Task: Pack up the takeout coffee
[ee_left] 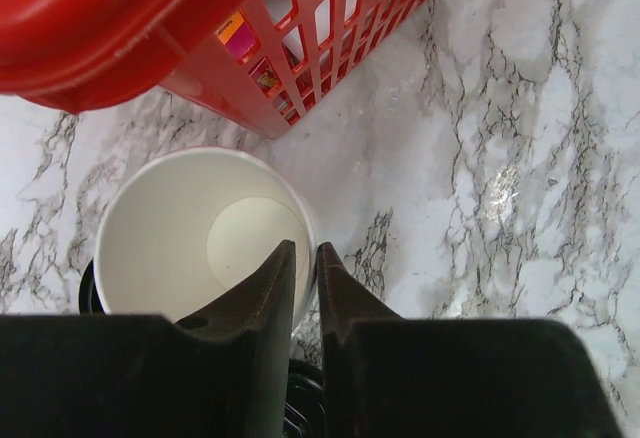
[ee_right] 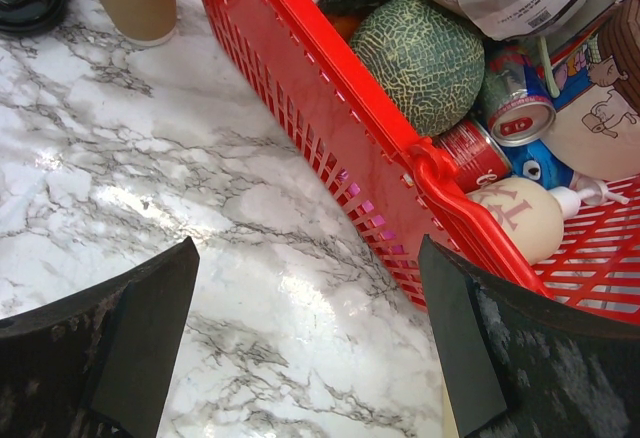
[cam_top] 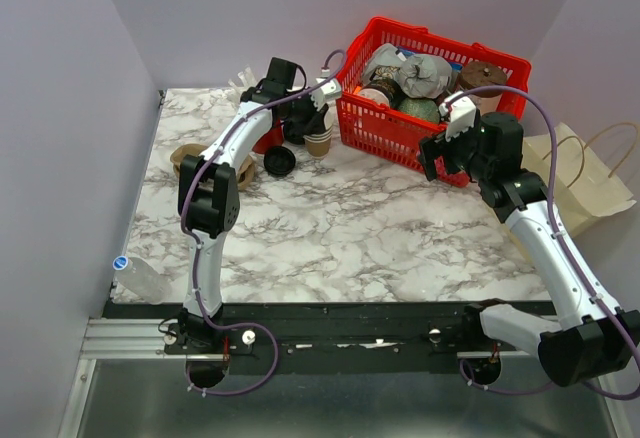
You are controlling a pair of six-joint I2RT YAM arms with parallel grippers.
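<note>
The left claw (ee_left: 305, 253) is drawn in to a narrow slit. Its fingers (ee_left: 265, 298) straddle the wall of the takeout coffee (ee_left: 190, 238) at the rim, one inside the cup and one outside. The wall is inside the slit. Whether the pads actually press on it I cannot tell.

The cup stands upright at the top of a stack of cups on the marble bench (cam_top: 350, 228), with its open mouth facing up and its pale bottom showing inside, so its long axis runs vertical. It is brown on the outside with a pale rim. It sits just beside the outer wall of the red basket (cam_top: 392, 134), at the basket's left end. A black lid (cam_top: 279, 161) lies flat on the bench near its other side. The left claw comes down on the cup from above and meets it at the near part of the rim.

Farther right, the right claw (ee_right: 305, 288) is spread wide with nothing between its fingers. It hovers over bare bench alongside the basket, well apart from the cup.
</note>
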